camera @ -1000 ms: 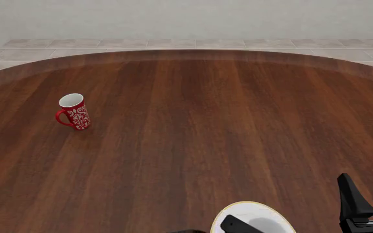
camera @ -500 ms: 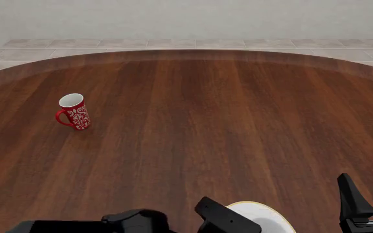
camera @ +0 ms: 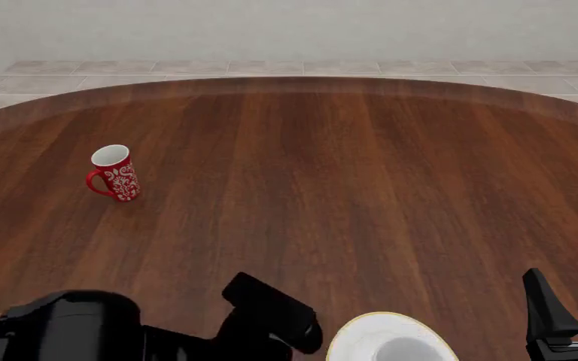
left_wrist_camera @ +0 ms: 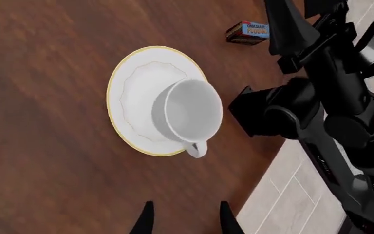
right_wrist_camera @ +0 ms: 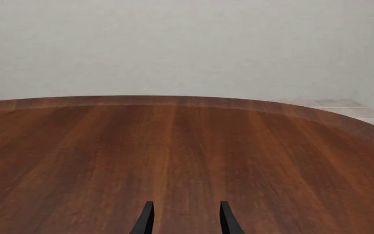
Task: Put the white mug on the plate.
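The white mug (left_wrist_camera: 188, 113) stands upright on the plate (left_wrist_camera: 134, 83), as we see from the left wrist camera: it sits toward one side of the gold-rimmed plate rather than at its middle, its handle reaching out past the rim over the table (left_wrist_camera: 44, 146). We judge the placing itself done. The left gripper (left_wrist_camera: 185, 220) is up and apart from the mug, its fingers parted with nothing between them. In the front view we find the plate (camera: 354, 338) at the near edge of the table (camera: 319, 188), only its far part in frame, with the left arm's dark bulk (camera: 118, 331) just beside it to the left. The right gripper (right_wrist_camera: 183, 219) points out across bare wood, its fingers also spread and holding nothing; it plays no part that we can see. Well apart, at the far left, a red mug (camera: 115, 174) with a white pattern stands untouched, and a small pudding box (left_wrist_camera: 247, 32) lies near the right arm (left_wrist_camera: 330, 97) in the left wrist view. What we think is left is little: drawing the left arm clear without brushing the overhanging handle.
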